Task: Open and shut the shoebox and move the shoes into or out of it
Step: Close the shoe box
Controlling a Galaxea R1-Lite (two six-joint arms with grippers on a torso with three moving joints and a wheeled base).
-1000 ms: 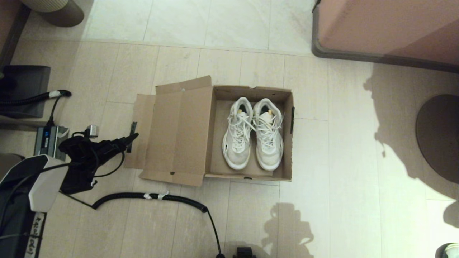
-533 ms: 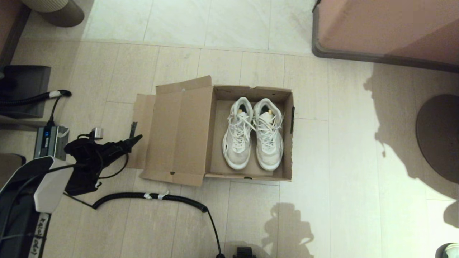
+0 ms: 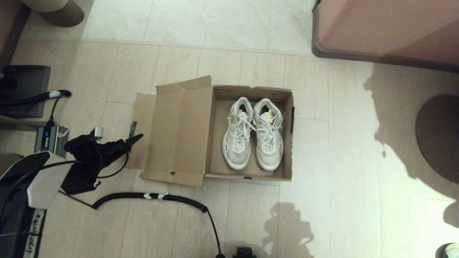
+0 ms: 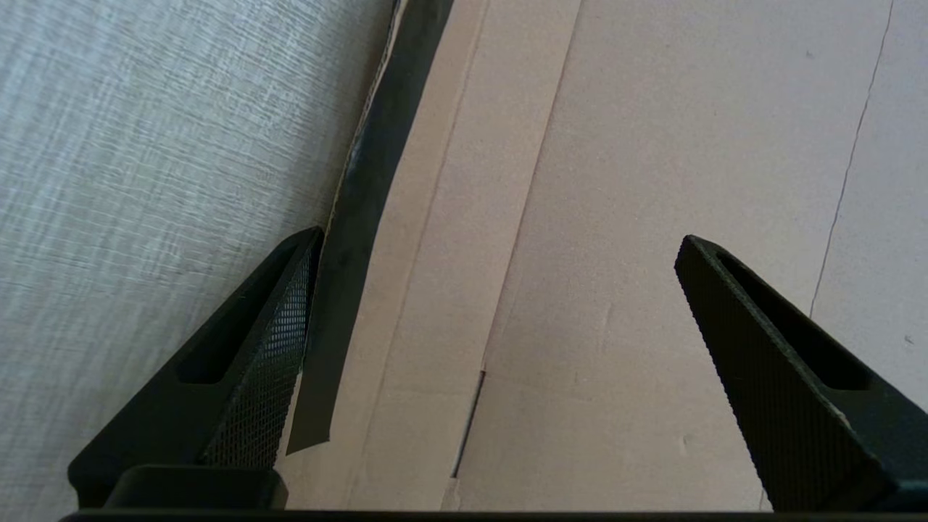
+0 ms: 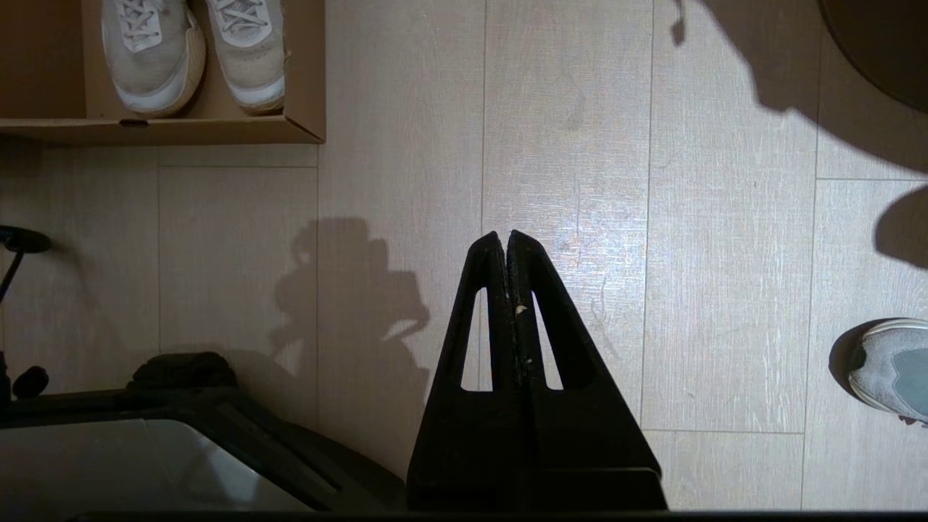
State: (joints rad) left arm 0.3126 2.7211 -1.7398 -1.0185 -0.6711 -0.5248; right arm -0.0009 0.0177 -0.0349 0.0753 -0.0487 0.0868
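Note:
The brown shoebox (image 3: 251,92) stands open on the floor, its lid (image 3: 179,132) folded flat out to the left. Both white shoes (image 3: 252,134) sit side by side inside, toes toward me. My left gripper (image 3: 135,139) is open at the lid's outer flap. In the left wrist view its fingertips (image 4: 500,235) straddle the flap edge (image 4: 449,217) where the dark tape strip (image 4: 370,181) runs, one finger over the floor and one over the cardboard. My right gripper (image 5: 506,235) is shut and empty above bare floor, near and right of the box corner (image 5: 304,130).
A black corrugated cable (image 3: 150,196) curls across the floor in front of the lid. A small power unit (image 3: 48,139) lies at the left. A pink furniture block (image 3: 387,28) fills the far right, with a dark round base (image 3: 439,136) below it. A grey shoe (image 5: 892,370) is at the near right.
My left gripper has edged slightly to the right, closer to the lid's outer flap. The box, shoes and right gripper have not moved.

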